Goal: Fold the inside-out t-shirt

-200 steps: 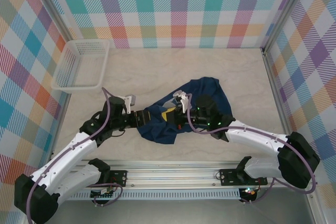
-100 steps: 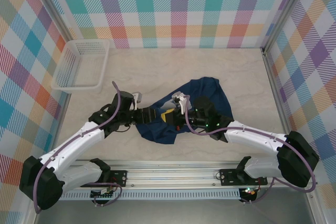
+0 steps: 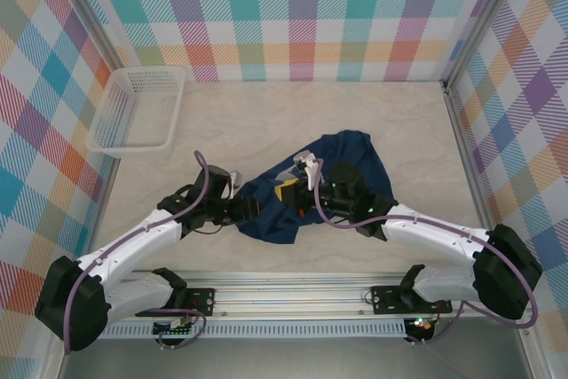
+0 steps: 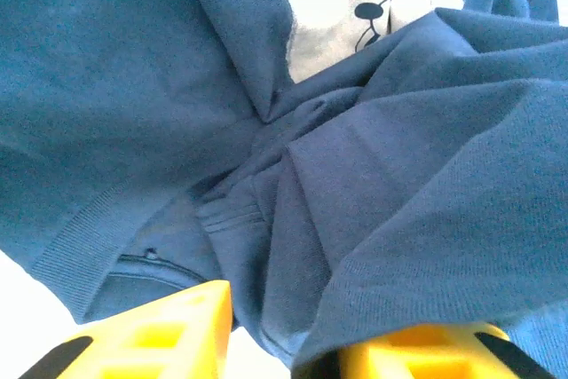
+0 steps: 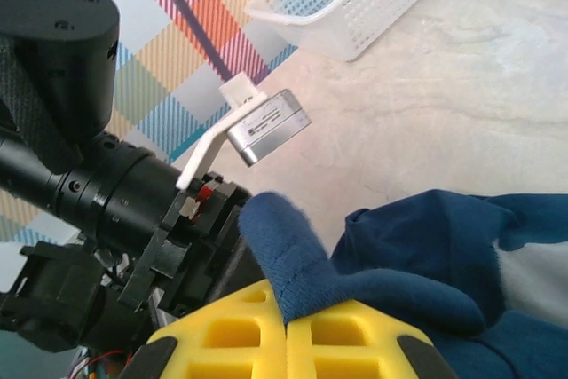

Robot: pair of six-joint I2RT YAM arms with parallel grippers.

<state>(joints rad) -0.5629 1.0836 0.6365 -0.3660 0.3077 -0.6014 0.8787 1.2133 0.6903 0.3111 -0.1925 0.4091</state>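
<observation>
At the left edge of the crumpled dark navy blue thin-fabric t-shirt [image 3: 351, 161], nearest the arm bases, the left gripper's [image 4: 280, 330] yellow fingers stand narrowly apart with bunched cloth between them. Whether they pinch it cannot be told. Just beyond, over the shirt's middle, the right gripper [image 5: 286, 303] is clamped on a hemmed fold. The shirt lies heaped on the pale bench [image 3: 266, 113]. The left fingers would do best to catch one hem layer, not the bunch. Both arms could then draw apart to flatten the cloth. A white plastic mesh basket [image 3: 177, 108] sits well beyond the shirt's left side.

No legible text anywhere; small print on the grey camera module [image 5: 269, 126] too blurred.
</observation>
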